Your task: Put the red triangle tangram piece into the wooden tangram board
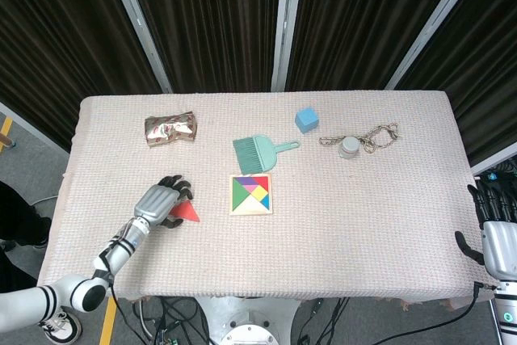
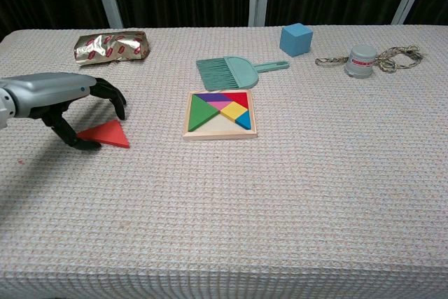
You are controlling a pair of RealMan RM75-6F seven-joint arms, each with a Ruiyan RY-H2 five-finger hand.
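Observation:
A flat red triangle piece (image 2: 106, 134) (image 1: 187, 213) lies on the tablecloth, left of the wooden tangram board (image 2: 221, 113) (image 1: 251, 194). The board holds several coloured pieces, with a bare wooden patch along its near edge. My left hand (image 2: 68, 106) (image 1: 163, 202) hovers over the triangle's left end, fingers curled down around it and the thumb tip at its near-left corner; no firm hold shows. My right hand (image 1: 494, 228) hangs off the table's right edge, fingers apart and holding nothing.
A teal hand brush (image 2: 233, 71) lies just behind the board. A blue cube (image 2: 296, 39), a grey cap (image 2: 362, 60) with tangled string (image 2: 396, 56), and a shiny foil packet (image 2: 112, 47) sit along the back of the table.

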